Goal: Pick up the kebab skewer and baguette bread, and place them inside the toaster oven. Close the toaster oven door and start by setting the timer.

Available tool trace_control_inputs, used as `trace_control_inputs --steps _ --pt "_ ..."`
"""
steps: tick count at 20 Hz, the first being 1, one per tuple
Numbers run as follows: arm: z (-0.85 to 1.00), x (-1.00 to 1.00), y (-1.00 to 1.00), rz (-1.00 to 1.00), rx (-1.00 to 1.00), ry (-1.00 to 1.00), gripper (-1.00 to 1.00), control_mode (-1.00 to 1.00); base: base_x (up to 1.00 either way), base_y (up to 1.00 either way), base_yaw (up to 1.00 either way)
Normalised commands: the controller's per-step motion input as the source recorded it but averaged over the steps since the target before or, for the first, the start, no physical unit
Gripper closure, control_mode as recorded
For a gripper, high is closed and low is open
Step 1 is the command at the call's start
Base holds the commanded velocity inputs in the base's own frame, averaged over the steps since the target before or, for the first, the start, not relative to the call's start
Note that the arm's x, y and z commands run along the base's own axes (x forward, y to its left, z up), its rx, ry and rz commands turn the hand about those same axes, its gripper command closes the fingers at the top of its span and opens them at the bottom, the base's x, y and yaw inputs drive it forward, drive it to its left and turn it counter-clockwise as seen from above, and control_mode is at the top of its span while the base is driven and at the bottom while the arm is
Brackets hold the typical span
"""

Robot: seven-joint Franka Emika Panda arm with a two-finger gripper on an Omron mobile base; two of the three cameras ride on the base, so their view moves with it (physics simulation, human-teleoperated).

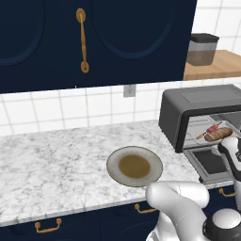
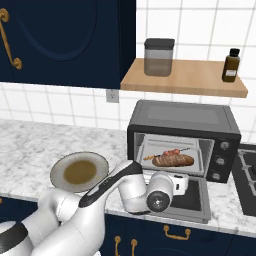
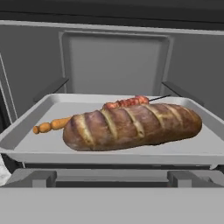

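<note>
Claw: the claw (image 2: 186, 183) stood wide and held nothing, just over the lowered door (image 2: 192, 201).
Plate: the plate (image 1: 134, 166) on the table (image 1: 52, 160) carried no food.
Door: it lay open and flat; closing was not yet done.
Bread: the bread (image 3: 132, 126) lay on the tray (image 3: 26, 131) inside the oven (image 2: 182, 120).
Skewer: the skewer (image 3: 87, 114) lay just behind the bread, on the same tray.
Left to do: I judged that the door and the timer knobs (image 2: 221, 161) remained.
Writing: no readable text; the label of the bottle (image 2: 230, 65) on the shelf (image 2: 190, 80) was too small.
</note>
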Motion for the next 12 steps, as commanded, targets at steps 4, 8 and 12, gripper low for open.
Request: trace_control_inputs --steps 4,8,12 --pt "0.0 0.14 -0.12 0.02 0.04 0.0 -1.0 -1.0 0.0 0.0 0.0" --pt "-0.02 0.03 -0.07 0.0 0.05 0.0 -1.0 -1.0 0.0 0.0 0.0" --pt "-0.07 0.1 -0.01 0.0 0.02 0.0 -1.0 -1.0 0.0 0.0 0.0"
